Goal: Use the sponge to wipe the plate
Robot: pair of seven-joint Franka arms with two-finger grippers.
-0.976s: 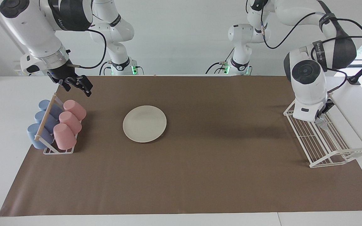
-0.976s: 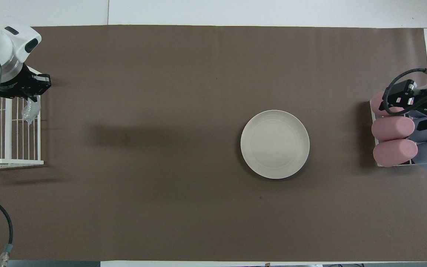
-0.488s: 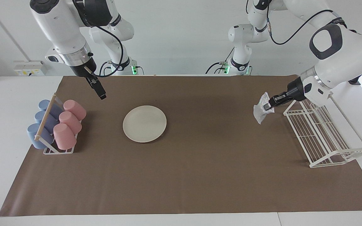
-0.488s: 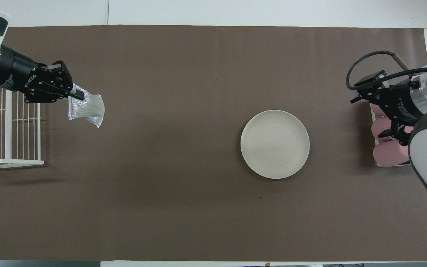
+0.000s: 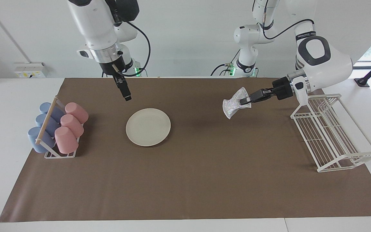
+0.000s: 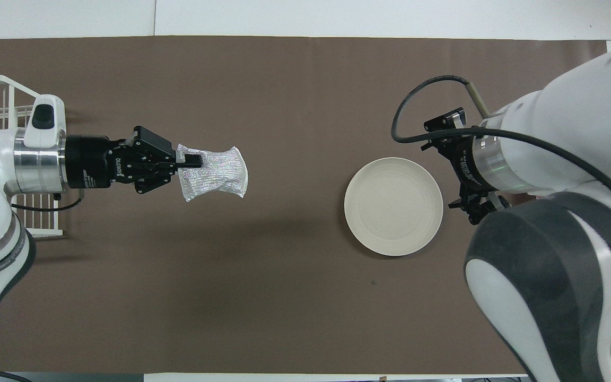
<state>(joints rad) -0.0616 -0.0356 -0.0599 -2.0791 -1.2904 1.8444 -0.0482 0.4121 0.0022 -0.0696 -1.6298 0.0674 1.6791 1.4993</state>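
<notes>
The cream-white plate [image 5: 148, 126] lies flat on the brown mat, toward the right arm's end; it also shows in the overhead view [image 6: 393, 206]. My left gripper [image 5: 245, 101] is shut on one edge of the silvery mesh sponge [image 5: 233, 105], which hangs in the air over the mat between the wire rack and the plate. The overhead view shows the same gripper [image 6: 191, 159] and sponge [image 6: 214, 173]. My right gripper [image 5: 127, 96] points down over the mat, just beside the plate's rim on the cup rack's side, touching nothing.
A white wire dish rack [image 5: 331, 137] stands at the left arm's end of the mat. A cup rack [image 5: 57, 129] with blue and pink cups lying in it stands at the right arm's end. The right arm's bulk hides the cups in the overhead view.
The left gripper lifted the sponge out of the wire rack and carried it toward the plate. The right gripper moved from over the cup rack to beside the plate.
</notes>
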